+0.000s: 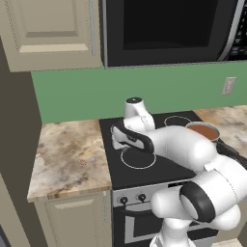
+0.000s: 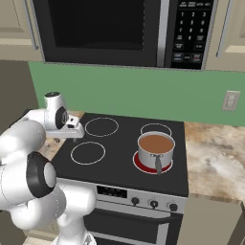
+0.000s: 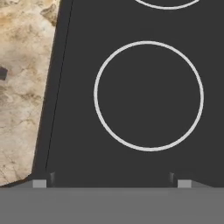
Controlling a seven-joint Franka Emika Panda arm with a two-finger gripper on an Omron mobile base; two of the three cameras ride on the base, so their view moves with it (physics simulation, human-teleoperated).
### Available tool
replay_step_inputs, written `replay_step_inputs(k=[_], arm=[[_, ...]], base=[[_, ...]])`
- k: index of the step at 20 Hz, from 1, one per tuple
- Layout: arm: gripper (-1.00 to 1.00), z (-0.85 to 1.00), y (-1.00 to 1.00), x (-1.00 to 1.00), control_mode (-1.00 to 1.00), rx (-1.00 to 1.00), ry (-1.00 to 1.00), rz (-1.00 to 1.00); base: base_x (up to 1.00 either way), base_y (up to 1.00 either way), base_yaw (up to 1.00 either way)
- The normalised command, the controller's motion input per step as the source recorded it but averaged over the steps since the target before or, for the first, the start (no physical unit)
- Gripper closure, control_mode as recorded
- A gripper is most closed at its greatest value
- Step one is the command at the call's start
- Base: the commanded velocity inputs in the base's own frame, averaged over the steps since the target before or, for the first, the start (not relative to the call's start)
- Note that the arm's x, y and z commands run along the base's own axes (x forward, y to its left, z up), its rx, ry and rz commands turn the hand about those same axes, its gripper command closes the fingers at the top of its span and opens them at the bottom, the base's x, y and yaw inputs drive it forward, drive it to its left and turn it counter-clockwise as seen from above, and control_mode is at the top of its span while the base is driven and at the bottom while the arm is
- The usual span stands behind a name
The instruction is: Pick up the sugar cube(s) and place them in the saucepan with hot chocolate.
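saucepan [image 1: 205,131]: right front ring | sugar cube [image 1: 82,162]: left counter [image 1: 67,159]

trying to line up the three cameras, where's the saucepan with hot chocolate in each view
Left base view: the saucepan sits at the right, partly behind the white arm, on the stove's right side.
Right base view: it stands right of centre on the red front-right ring, handle toward the camera.
Hand view: not in it; this view looks down on a white stove ring beside the marbled counter.
Shared landmark: the black stovetop.
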Motion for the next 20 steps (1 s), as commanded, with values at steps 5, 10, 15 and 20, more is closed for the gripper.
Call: replay_step_inputs(k=[5, 10, 15, 20], arm=[[-1.0, -0.1, 0.46, 0.07, -1.0, 0.03, 0.0, -0.13], [-1.0, -0.03, 0.44, 0.06, -1.0, 0.04, 0.0, -0.2], [-1.0, -0.18, 0.46, 0.12, -1.0, 0.0, 0.03, -0.16], [-1.0, -0.15, 0.41, 0.1, -1.0, 0.0, 0.01, -0.04]], base=[[0.0, 0.0, 0.0], [0.0, 0.0, 0.0], [0.0, 0.0, 0.0], [0.0, 0.0, 0.0]])
